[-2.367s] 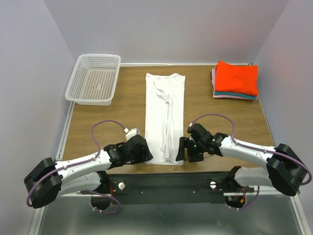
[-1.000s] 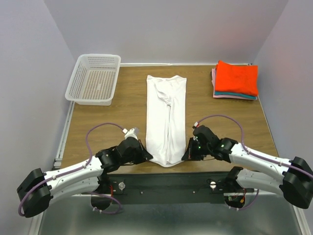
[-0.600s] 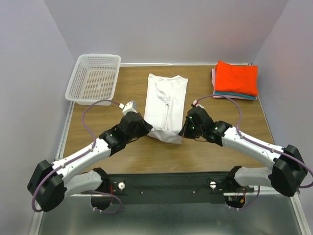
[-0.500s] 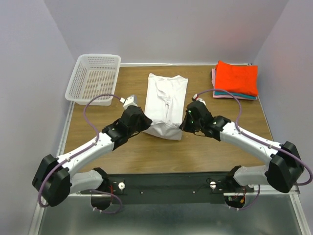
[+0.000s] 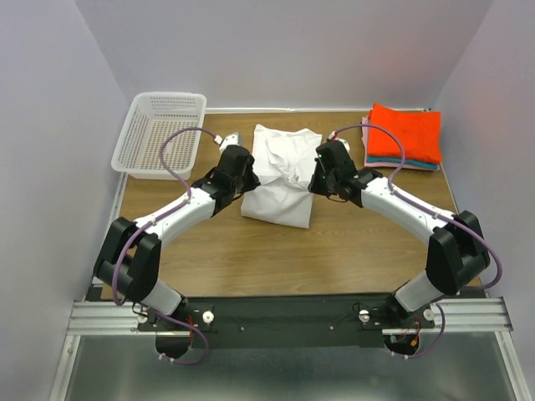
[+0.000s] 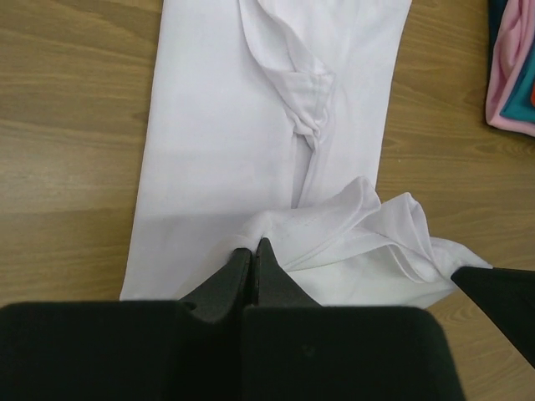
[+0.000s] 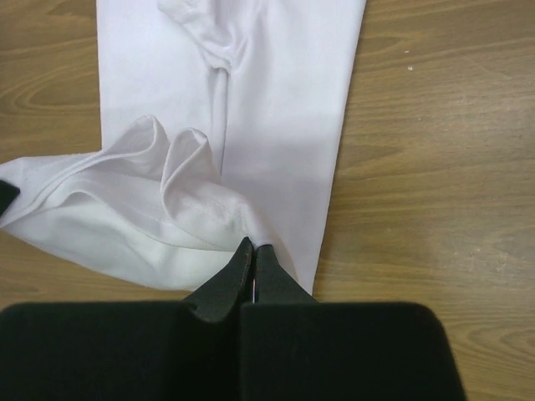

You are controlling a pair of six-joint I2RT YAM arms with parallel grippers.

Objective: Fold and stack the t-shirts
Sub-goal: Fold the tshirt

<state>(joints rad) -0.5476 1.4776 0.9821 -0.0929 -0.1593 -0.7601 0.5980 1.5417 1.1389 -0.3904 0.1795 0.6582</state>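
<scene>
Fingers (image 6: pixel 224 286) of the left gripper (image 6: pixel 253 251) and of the right gripper (image 7: pixel 253 249) are clamped tight on the two hem corners of the plain white short-sleeved cloth t-shirt (image 5: pixel 280 180). It lies toward the far edge of the wooden table (image 5: pixel 368 242), with its near half raised and doubled back. The half-fold looks in hand. Next, lay the hem down short of the collar and let go; the orange-red-topped stack of folded shirts (image 5: pixel 405 134) waits in the far right corner.

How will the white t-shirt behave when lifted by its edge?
Probably floppy: the white t-shirt sags into loose folds between the left gripper and the right gripper, both shut on its edge. Likely light, as two small pinches hold that edge up. It may unfold if one pinch loosens.
</scene>
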